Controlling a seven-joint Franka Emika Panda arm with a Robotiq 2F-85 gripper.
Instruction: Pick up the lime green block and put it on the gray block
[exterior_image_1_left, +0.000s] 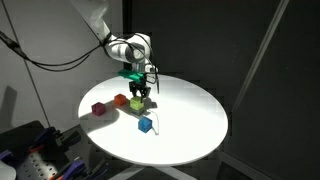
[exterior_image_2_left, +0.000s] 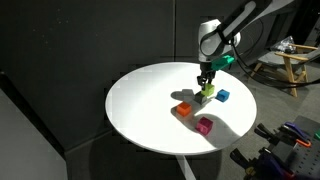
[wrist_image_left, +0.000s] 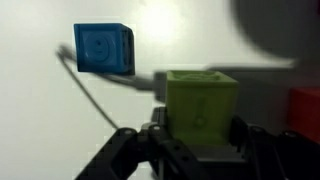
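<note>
Lime green block (wrist_image_left: 202, 105) sits clamped between the jaws of the gripper (exterior_image_2_left: 205, 86), near the middle of the round white table (exterior_image_1_left: 195, 125); it is up off the table top. Bare table around the cubes out to the rim. Blue cube (wrist_image_left: 104, 48) near but apart; orange cube (exterior_image_2_left: 184, 109) close by; magenta cube (exterior_image_2_left: 204, 125) farther off. Block face yellowish green, faint mark.

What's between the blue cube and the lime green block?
Nothing; bare table separates blue cube and lime green block in the wrist view.
</note>
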